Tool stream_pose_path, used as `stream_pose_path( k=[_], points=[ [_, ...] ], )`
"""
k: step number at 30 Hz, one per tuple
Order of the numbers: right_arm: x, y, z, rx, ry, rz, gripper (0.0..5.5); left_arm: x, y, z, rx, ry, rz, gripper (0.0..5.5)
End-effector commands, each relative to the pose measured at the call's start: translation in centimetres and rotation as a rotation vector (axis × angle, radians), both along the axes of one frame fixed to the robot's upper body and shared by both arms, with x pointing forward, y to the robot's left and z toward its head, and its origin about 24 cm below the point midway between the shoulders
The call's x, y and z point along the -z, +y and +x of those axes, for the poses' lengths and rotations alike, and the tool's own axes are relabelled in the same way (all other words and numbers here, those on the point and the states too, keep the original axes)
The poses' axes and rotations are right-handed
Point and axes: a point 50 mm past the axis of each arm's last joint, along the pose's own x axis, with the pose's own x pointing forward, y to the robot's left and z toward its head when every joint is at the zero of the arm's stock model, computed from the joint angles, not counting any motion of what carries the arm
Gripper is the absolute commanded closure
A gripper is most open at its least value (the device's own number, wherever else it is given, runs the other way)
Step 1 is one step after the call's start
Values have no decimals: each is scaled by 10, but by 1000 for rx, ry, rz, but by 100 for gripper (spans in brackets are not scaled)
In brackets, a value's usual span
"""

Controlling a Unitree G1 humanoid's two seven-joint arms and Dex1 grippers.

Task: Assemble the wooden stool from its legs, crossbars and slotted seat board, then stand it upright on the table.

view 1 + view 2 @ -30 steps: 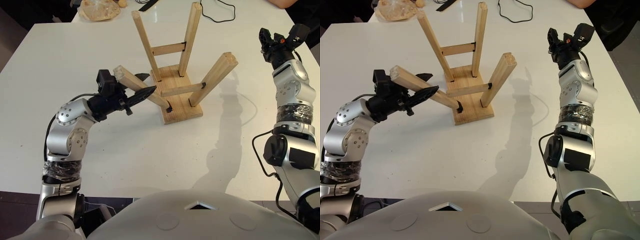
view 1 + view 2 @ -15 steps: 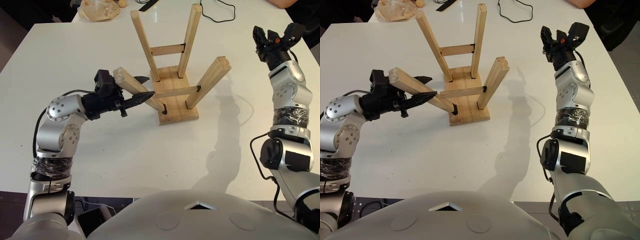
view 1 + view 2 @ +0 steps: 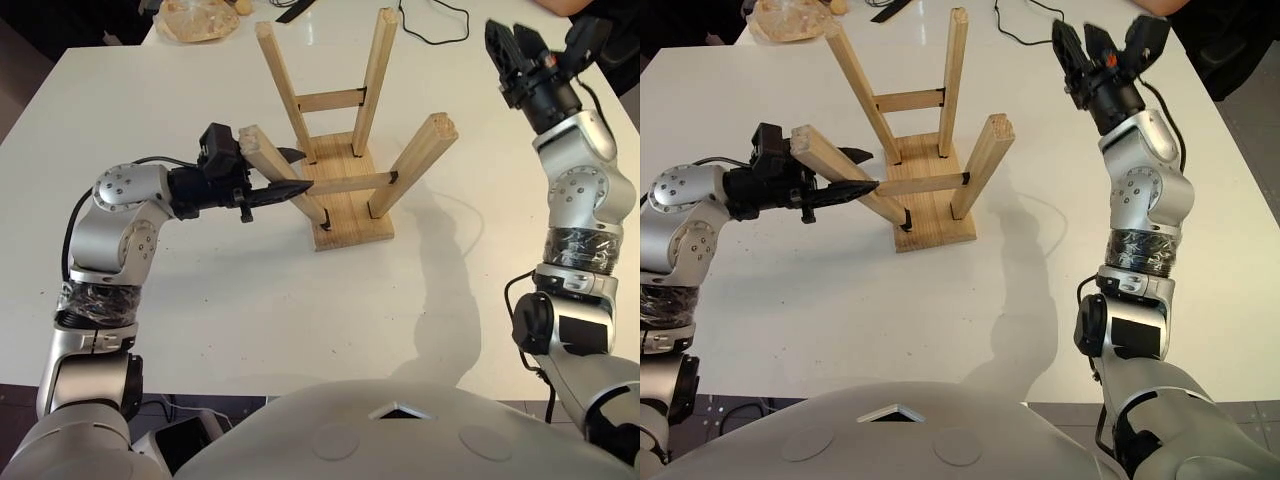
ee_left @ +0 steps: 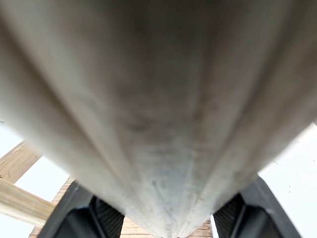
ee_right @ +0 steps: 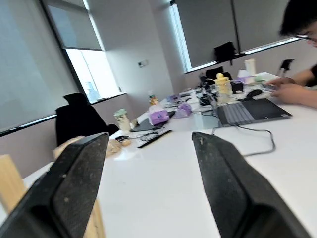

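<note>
A pale wooden stool stood upside down on the white table. Its slotted seat board lay flat on the tabletop with four legs pointing up, and this board serves as the landmark.

Beyond the board, toward the far left, sat a crinkled clear plastic bag. A black cable trailed beyond it on the right.

The left gripper came in from the left of the board. It was clamped across the slanted near-left leg, one black finger above it and one below. The lower fingertip lay by the left end of the near crossbar, which ran across to the near-right leg. Between the two far legs sat the far crossbar.

The right gripper hung raised beyond and right of the board, well apart from the stool. Its fingers were spread wide and it had hold of nothing.

From the left wrist view, the gripped leg loomed very close. The black pads flanked it, and a strip of the board peeked out below.

The right wrist view looked between its own spread fingers past the table's far edge to an open laptop. It also took in a black office chair, small clutter on a desk and tall windows. A leg's end showed at its edge.
</note>
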Motion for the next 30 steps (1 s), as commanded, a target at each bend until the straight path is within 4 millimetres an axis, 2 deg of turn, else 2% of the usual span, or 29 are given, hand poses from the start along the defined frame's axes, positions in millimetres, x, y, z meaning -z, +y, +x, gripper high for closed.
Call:
stream_pose_path(
  k=[1,3,5,8,12,16,22,24,26,27,28,30],
  points=[
    [-45,34,-30,-180,-157,1,241,15,4,2,-54,75,128,347],
    [-60,45,-48,-250,-235,-34,241,15,3,0,-76,69,134,347],
    [-74,56,-69,-322,-310,-78,266,16,2,-6,-113,76,129,347],
    [-79,69,-87,-389,-345,-145,312,21,1,-12,-145,81,146,347],
    [-54,96,-103,-445,-304,-304,375,22,-7,-19,-162,88,138,347],
    [-22,102,-97,-369,-241,-489,432,27,-8,-20,-170,108,153,347],
    [-16,103,-97,-352,-258,-519,538,27,-8,-20,-172,110,155,347],
    [-16,103,-97,-351,-261,-520,550,27,-8,-20,-172,111,155,347],
    [44,120,-90,-355,-171,-848,550,27,-12,-17,-192,120,171,347],
    [65,123,-91,-369,-154,-952,550,27,-14,-16,-198,123,175,347],
    [79,126,-93,-383,-116,-994,550,27,-15,-15,-202,125,182,347],
    [86,129,-91,-395,-88,-1003,550,27,-15,-15,-214,130,185,347]
  ],
)
